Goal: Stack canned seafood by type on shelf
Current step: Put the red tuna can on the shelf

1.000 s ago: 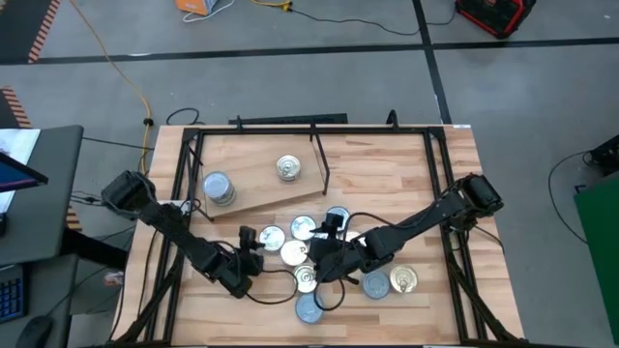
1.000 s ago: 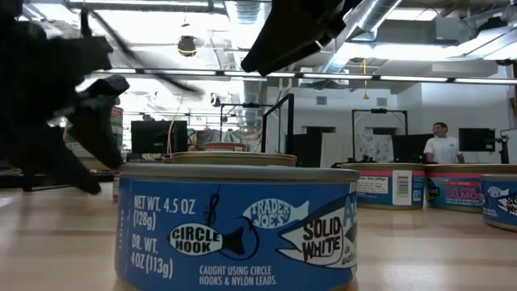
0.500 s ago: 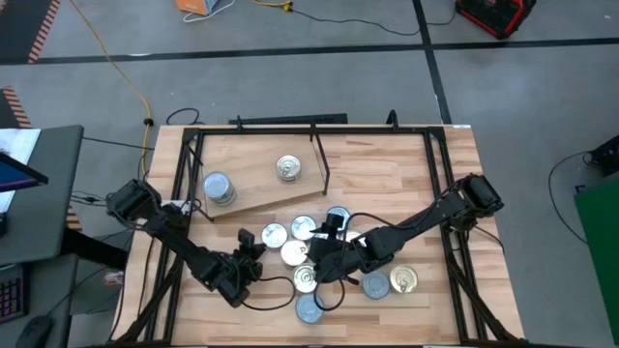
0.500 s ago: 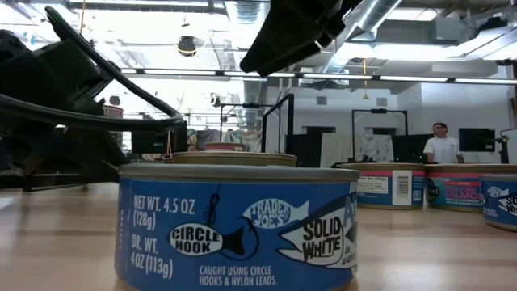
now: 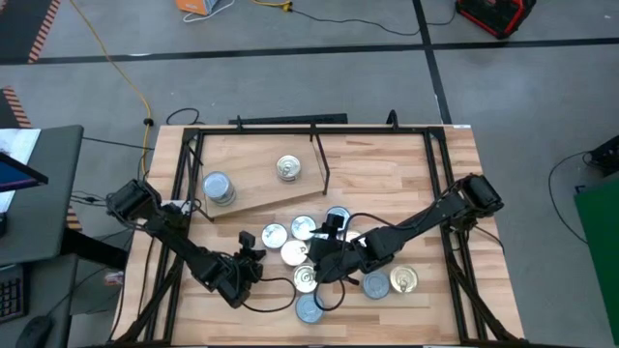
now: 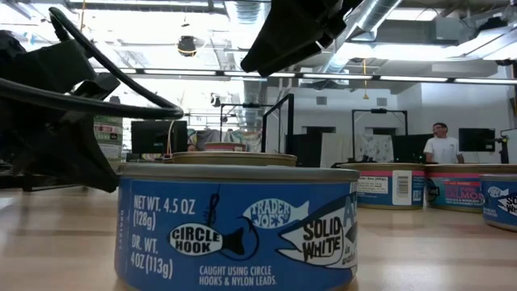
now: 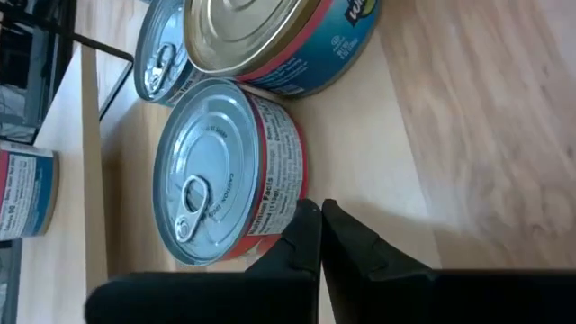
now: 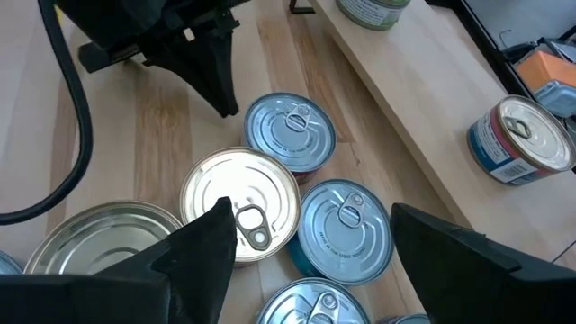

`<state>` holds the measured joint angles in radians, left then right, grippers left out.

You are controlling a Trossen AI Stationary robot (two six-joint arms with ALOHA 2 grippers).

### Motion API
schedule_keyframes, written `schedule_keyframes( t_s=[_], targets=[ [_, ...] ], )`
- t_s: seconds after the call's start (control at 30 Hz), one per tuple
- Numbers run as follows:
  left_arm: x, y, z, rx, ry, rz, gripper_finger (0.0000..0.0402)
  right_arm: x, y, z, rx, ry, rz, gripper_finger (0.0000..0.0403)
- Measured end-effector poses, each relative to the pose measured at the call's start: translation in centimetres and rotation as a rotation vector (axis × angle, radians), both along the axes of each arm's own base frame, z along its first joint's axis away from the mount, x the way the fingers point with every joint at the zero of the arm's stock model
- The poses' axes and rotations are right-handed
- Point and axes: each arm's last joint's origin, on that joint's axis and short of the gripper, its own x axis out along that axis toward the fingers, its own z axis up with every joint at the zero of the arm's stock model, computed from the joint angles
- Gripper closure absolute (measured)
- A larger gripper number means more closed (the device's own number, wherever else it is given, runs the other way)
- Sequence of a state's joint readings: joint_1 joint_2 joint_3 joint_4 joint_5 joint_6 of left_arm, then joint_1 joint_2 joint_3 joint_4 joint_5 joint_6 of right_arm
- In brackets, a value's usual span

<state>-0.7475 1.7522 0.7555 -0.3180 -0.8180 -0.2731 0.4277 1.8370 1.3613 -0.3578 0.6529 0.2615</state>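
Left pincer low on worktop at left edge of the tin cluster, fingers clenched tip to tip on nothing, tips just beside a silver-lid, red-label tin, contact unclear. Right pincer above mid cluster, fingers spread wide, released, holding nothing, over a gold-lid tin w/ silver-lid tins alongside. Shelf lies far-left on worktop, black rod at its right end, w/ three tins on it: a stack of two far left, one nearer the rod, well apart; rest of tins on worktop nearer side, blue-label one closest in low view.
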Motion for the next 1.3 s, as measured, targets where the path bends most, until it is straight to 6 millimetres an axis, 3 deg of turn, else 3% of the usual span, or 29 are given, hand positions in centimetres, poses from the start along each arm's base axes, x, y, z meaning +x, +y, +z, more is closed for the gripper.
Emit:
schedule_keyframes(
  t_s=[0.37, 0.67, 0.77, 0.97, 1.3],
  targets=[
    [0.9, -0.9, 2.5, -0.020, -0.063, -0.011, 0.0387, 0.1, -0.2, 0.0, 0.001, 0.000, -0.005, 0.0078],
    [1.9, 0.5, 2.3, 0.065, -0.022, -0.014, 0.0245, 0.1, -0.2, 0.0, 0.002, -0.001, -0.006, 0.0078],
    [2.3, 0.9, 2.3, 0.110, 0.002, -0.034, 0.0220, 0.1, -0.2, 0.0, 0.003, -0.002, -0.006, 0.0078],
    [2.7, 1.5, 2.2, 0.144, 0.024, -0.041, 0.0223, 0.1, -0.2, 0.0, 0.003, -0.002, -0.006, 0.0078],
    [2.4, 2.7, 1.2, 0.158, 0.080, -0.058, 0.0266, 0.1, -0.2, 0.0, 0.002, -0.002, -0.005, 0.0078]
  ],
)
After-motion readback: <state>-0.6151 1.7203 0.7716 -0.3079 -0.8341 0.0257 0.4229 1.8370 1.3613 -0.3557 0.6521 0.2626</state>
